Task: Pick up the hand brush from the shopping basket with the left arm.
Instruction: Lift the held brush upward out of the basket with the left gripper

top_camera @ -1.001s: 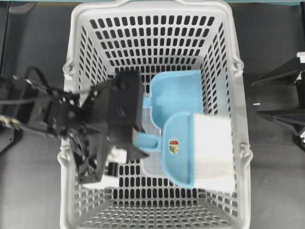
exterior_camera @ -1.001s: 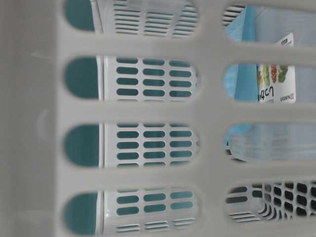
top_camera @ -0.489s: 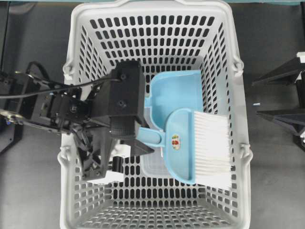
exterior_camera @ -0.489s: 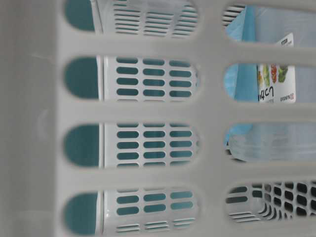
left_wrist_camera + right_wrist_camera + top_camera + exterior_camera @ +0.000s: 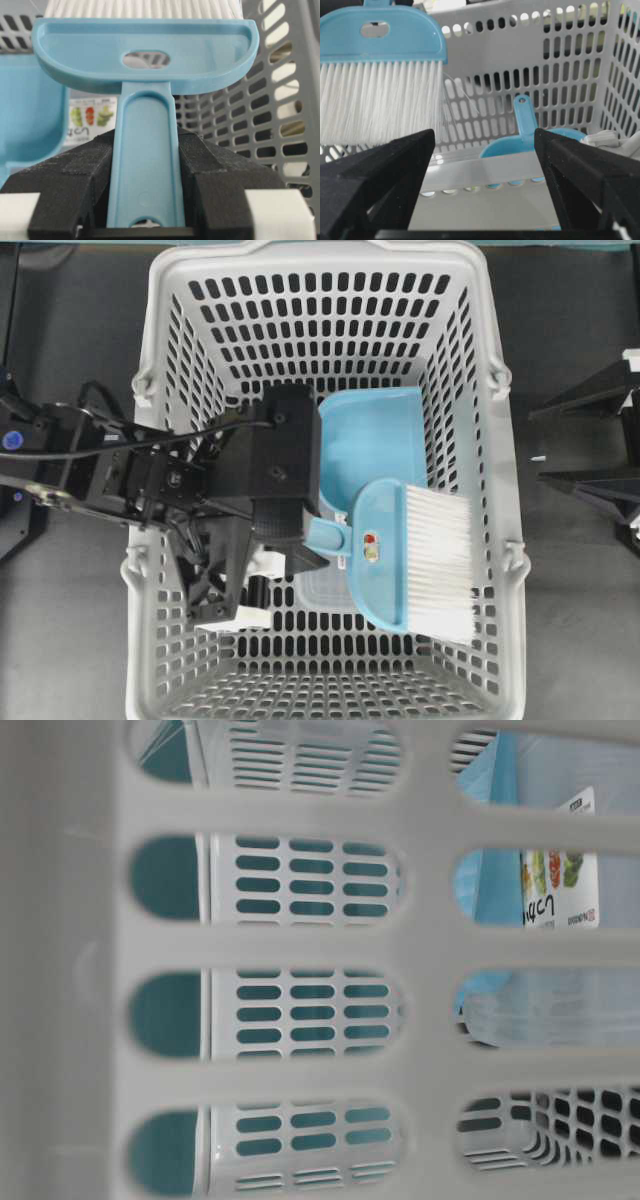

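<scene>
Light-blue plastic hand brush with white bristles clamped by its handle in left pincer, above light-grey slotted shopping basket, lift-out pending.

surface: dark tabletop | on it: shopping basket, apparently flat

Through the shopping basket wall's slots, a light-blue item beside a printed label.

You can see a label with vegetable pictures and Japanese print; its characters are too small to read.
</scene>
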`<state>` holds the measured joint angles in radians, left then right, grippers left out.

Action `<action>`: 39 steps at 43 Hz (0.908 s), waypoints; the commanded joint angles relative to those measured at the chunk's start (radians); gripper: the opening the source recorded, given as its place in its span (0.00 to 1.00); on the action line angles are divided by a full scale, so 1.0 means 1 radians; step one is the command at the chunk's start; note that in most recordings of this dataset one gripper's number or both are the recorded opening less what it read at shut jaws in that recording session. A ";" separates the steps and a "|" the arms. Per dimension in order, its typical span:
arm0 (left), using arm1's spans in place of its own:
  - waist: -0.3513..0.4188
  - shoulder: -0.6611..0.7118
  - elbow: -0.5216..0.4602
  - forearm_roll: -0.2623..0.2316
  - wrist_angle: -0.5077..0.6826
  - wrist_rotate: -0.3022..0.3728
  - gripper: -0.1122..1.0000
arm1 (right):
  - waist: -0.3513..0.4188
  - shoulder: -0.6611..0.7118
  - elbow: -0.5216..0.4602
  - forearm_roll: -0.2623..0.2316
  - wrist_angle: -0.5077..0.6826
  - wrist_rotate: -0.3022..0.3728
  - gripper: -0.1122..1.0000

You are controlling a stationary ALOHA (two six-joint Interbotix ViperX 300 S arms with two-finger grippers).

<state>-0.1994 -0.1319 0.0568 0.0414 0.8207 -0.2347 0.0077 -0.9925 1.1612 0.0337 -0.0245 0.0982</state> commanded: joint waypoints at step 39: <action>-0.014 0.038 -0.017 0.003 -0.005 0.003 0.33 | 0.000 -0.015 -0.008 0.005 -0.003 0.002 0.79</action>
<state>-0.2102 -0.0798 0.0568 0.0414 0.8207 -0.2332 0.0077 -1.0124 1.1612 0.0337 -0.0245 0.0997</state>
